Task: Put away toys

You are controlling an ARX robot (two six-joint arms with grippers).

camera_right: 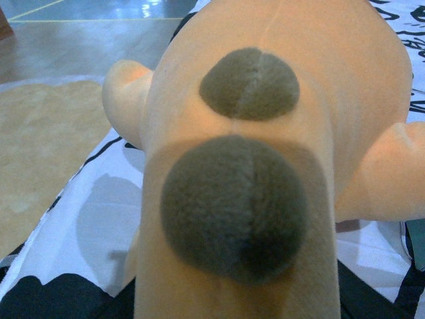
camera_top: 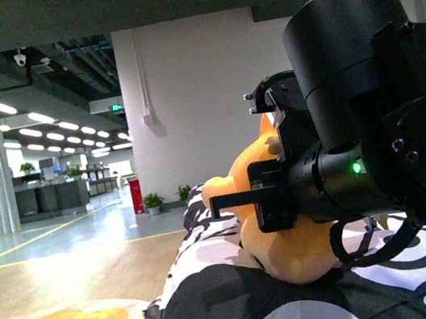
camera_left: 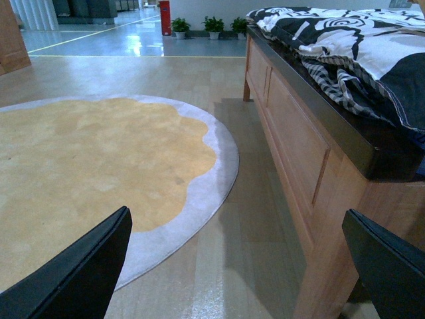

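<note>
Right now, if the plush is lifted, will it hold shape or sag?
Probably holds shape: the plush looks soft and fuzzy but plump. Likely light, since it appears to be stuffed fabric. Pushed, it would probably drag on the rumpled blanket rather than roll.

black-and-white patterned blanket (camera_left: 345, 40) draped over wooden bed frame (camera_left: 292, 126) | round yellow rug (camera_left: 86, 166), pale border, on wood floor (camera_left: 246, 219) beside it | potted plants (camera_left: 213, 24) by far wall (camera_top: 185, 90)
</note>
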